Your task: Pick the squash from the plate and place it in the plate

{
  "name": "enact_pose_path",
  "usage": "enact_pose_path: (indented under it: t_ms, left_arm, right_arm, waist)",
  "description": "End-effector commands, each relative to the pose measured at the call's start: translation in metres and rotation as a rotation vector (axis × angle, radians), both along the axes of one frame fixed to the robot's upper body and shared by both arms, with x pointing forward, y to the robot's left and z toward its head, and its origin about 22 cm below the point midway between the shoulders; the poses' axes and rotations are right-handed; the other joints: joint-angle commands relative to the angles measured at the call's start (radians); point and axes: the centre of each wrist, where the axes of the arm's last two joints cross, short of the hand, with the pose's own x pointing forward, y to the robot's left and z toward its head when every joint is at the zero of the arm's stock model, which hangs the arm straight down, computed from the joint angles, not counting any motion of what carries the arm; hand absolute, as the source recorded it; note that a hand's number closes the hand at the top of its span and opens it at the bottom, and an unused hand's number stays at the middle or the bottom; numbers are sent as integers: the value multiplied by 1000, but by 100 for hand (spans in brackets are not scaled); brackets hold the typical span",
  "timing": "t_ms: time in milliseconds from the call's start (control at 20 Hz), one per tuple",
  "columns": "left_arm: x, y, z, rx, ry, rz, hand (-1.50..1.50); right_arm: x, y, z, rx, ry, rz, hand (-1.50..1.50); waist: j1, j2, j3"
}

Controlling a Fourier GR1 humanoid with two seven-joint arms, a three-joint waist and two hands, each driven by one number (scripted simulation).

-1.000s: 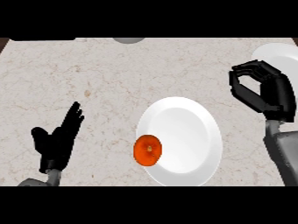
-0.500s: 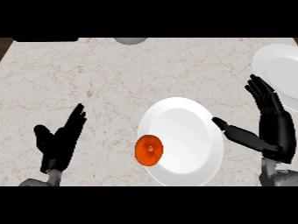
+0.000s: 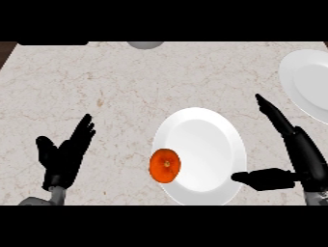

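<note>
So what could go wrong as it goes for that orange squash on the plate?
The squash sits at the very left rim of the near plate, overhanging it, so a nudge might roll it onto the counter. The right hand is open at the plate's opposite side; reaching across, it may bump or shift the plate. The far plate lies partly past the view's right edge, so a careless placement could land near its rim.

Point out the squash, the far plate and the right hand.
squash [image 3: 165, 165]: head view, centre of its orange face.
far plate [image 3: 323, 89]: head view, bare middle.
right hand [image 3: 304, 157]: head view, back of the hand.
</note>
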Motion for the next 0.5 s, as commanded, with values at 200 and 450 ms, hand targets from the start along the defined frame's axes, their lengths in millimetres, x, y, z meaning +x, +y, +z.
enact_pose_path:
  t_ms: [200,450]
  left_arm:
    - [-2,-7,-8,0,73,-3,0]
    - [6,18,-6,11,83,3,0]
  right_arm:
    - [-13,51,31,-232,167,69,-150]
    - [-6,95,24,-252,179,73,-150]
  waist:
    - [3,7,-5]
    - [7,9,-4]
